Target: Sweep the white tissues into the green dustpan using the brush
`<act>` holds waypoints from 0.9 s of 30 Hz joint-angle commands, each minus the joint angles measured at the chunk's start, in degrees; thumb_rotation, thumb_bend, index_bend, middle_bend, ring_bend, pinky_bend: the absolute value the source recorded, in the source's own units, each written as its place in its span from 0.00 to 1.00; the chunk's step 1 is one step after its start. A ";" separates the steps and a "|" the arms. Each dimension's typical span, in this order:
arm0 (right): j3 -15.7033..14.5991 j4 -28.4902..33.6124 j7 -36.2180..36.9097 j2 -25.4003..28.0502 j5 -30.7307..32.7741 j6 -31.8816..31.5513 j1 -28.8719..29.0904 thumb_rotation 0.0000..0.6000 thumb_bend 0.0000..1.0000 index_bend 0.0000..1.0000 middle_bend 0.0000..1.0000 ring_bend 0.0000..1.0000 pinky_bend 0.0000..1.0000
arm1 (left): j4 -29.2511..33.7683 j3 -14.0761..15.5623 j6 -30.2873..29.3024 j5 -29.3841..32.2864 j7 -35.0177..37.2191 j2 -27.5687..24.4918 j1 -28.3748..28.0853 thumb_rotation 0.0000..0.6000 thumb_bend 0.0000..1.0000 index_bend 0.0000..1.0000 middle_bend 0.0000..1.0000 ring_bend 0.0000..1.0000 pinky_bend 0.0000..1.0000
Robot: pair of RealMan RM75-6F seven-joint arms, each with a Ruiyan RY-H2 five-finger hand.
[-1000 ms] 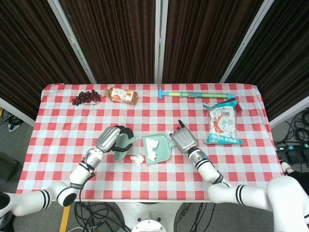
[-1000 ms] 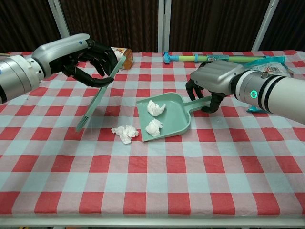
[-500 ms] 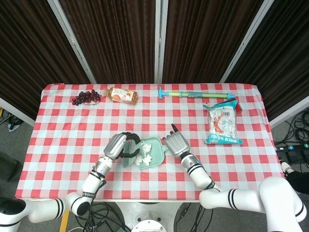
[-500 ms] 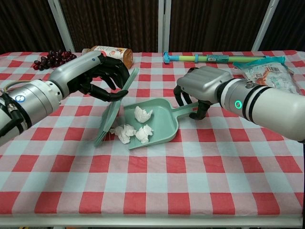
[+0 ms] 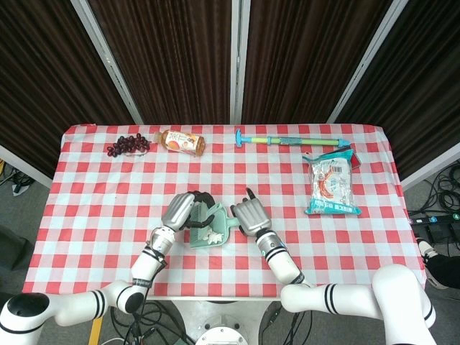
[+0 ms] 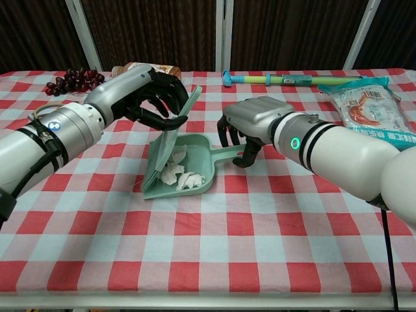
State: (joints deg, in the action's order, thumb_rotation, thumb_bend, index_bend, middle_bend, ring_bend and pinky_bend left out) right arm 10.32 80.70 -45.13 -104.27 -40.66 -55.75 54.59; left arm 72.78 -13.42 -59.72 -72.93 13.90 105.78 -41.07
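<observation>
My left hand (image 6: 146, 94) (image 5: 181, 210) grips the pale green brush (image 6: 168, 144), its bristles down at the open mouth of the green dustpan (image 6: 195, 185) (image 5: 213, 231). Crumpled white tissues (image 6: 179, 173) (image 5: 209, 234) lie inside the pan, just right of the bristles. My right hand (image 6: 250, 123) (image 5: 248, 215) holds the dustpan's handle (image 6: 227, 153) at the pan's right end. Both hands sit near the middle of the checked table (image 6: 208, 247), close together.
Along the far edge lie dark grapes (image 5: 128, 144), a drink bottle on its side (image 5: 182, 141) and a long teal and green stick toy (image 5: 287, 139). A snack bag (image 5: 330, 181) lies at the right. The near strip of tablecloth (image 5: 345, 237) holds nothing.
My right hand and the dustpan shifted left. The brush swept right, pushing the loose tissue from the cloth into the pan.
</observation>
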 commanded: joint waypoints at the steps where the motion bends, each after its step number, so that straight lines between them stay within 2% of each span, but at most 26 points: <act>1: 0.53 -0.83 0.73 -0.98 0.54 0.27 0.23 1.00 0.42 0.71 0.58 0.32 0.01 | 0.69 -0.59 0.36 0.30 0.34 -0.09 -0.17 1.00 0.46 0.51 0.54 0.39 0.38; 12: 0.70 -2.11 2.24 -1.22 -0.47 -0.87 -0.36 1.00 0.42 0.71 0.57 0.32 0.01 | 1.60 -1.57 -1.25 -0.65 -0.47 -2.06 0.31 1.00 0.46 0.51 0.54 0.39 0.38; 15: 0.60 -2.28 2.68 -1.11 -0.88 -1.03 -0.66 1.00 0.42 0.68 0.56 0.31 0.01 | 1.72 -1.57 -2.12 -1.57 -0.53 -3.37 0.64 1.00 0.46 0.51 0.54 0.39 0.38; 17: 0.38 -2.20 2.60 -0.88 -0.99 -1.11 -0.84 1.00 0.42 0.62 0.52 0.28 0.00 | 2.11 -1.53 -2.82 -2.14 -0.46 -4.44 1.02 1.00 0.46 0.51 0.54 0.39 0.38; 22: 0.33 -1.12 3.95 0.58 -1.88 -1.80 -1.98 1.00 0.40 0.56 0.49 0.26 0.00 | 1.41 -1.05 -4.58 -3.16 -1.03 -6.40 2.12 1.00 0.46 0.51 0.54 0.39 0.38; 24: -0.07 -0.69 3.73 1.35 -1.91 -1.87 -2.34 1.00 0.36 0.50 0.46 0.23 0.00 | 0.00 -0.50 -4.51 -3.22 -1.87 -6.86 2.40 1.00 0.46 0.51 0.54 0.39 0.38; 26: -0.28 -0.31 3.37 1.77 -1.30 -1.72 -2.54 1.00 0.25 0.35 0.37 0.16 0.00 | -2.66 0.45 -4.09 -3.57 -4.88 -7.03 2.21 1.00 0.46 0.51 0.54 0.39 0.38; 27: -0.33 -0.20 3.18 1.84 -1.04 -1.70 -2.58 1.00 0.22 0.32 0.35 0.15 0.00 | -3.95 0.91 -3.66 -3.64 -6.62 -7.03 2.01 1.00 0.46 0.51 0.54 0.39 0.38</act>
State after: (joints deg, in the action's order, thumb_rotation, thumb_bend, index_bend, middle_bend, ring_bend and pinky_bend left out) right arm 10.08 80.36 -41.79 -102.56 -41.90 -57.48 52.11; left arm 71.39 -13.58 -63.96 -76.22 10.37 99.02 -38.92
